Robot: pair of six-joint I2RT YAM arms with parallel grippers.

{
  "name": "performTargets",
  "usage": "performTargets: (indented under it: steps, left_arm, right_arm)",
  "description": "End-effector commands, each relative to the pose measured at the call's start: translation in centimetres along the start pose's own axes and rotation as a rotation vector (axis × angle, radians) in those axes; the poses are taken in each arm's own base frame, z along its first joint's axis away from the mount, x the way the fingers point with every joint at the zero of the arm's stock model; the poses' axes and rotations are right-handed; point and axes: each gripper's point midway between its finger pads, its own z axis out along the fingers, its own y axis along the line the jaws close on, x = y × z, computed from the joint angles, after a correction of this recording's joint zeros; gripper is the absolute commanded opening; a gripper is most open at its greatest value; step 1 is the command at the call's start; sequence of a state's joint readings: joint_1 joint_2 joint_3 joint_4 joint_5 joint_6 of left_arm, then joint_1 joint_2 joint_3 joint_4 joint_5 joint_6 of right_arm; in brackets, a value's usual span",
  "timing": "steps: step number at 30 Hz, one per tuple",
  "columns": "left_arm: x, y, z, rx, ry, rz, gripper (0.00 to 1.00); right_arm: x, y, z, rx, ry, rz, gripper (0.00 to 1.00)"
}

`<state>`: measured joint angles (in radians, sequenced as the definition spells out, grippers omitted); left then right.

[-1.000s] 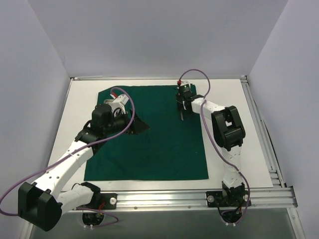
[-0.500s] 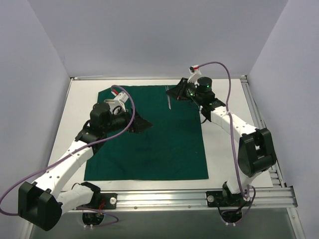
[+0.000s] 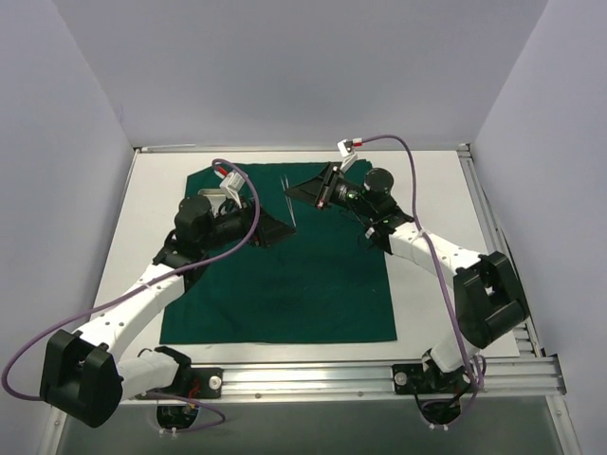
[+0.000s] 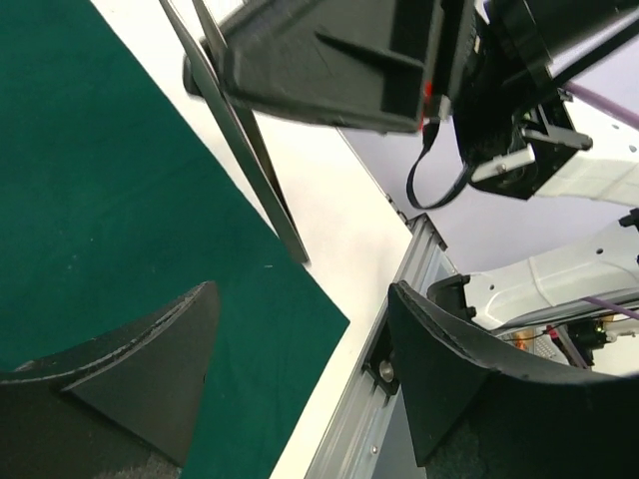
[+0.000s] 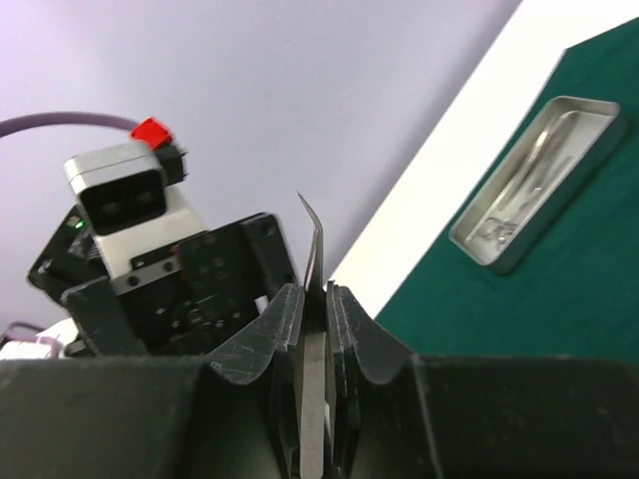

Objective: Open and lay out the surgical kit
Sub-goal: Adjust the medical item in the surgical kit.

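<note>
— White table, with the green cloth point(image 3: 285, 294) spread flat on it. What's on the left?
— The left claw point(image 3: 269, 231), high over the cloth's far half. Its jaws are wide and hold nothing.
— And the tool?
— A thin steel tool point(image 3: 289, 204) hangs just right of that claw, long axis far-to-near. The right claw point(image 3: 302, 189) is pinched tight on it near its far end.
— The tray?
— The tray point(image 5: 539, 175) lies on the cloth with more tools in it — I can't find it from above.
— Next?
— Likely a handover or a set-down, since the left claw is just beside.
— What changed?
— A second ago the right claw was by the cloth's right edge — it has swung left. The left arm barely shifted.
</note>
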<state>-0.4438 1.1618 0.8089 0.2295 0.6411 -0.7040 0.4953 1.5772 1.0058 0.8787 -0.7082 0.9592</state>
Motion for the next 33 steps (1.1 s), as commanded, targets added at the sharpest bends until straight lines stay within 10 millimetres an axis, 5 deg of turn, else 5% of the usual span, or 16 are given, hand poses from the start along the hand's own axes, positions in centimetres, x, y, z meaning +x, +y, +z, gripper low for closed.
performTargets:
  steps: [1,8,18,19,25,33]
  left_arm:
    - [-1.6,-1.8,0.4,0.083,-0.051,0.042,0.77]
    - [-1.9,-1.8,0.7,0.094,-0.068,0.027,0.72]
    - [-1.3,-1.3,0.9,0.077,-0.031,0.004,0.15]
    - [-1.2,-1.2,0.9,0.074,-0.028,0.003,0.02]
    - [-1.4,1.5,0.4,-0.133,-0.001,-0.007,0.02]
    - [-0.6,3.4,0.1,-0.255,0.038,-0.028,0.02]
  right_arm:
    - [-1.6,6.6,-0.4,-0.174,-0.052,-0.064,0.00]
    - [-0.3,7.8,0.1,-0.211,-0.040,-0.034,0.00]
    - [-0.4,8.2,0.2,-0.205,-0.058,-0.032,0.00]
    - [-0.2,7.6,0.3,-0.176,-0.044,-0.019,0.00]
    - [-0.6,5.1,0.8,0.069,-0.011,-0.132,0.37]
    - [0.9,4.1,2.0,0.294,0.053,-0.302,0.50]
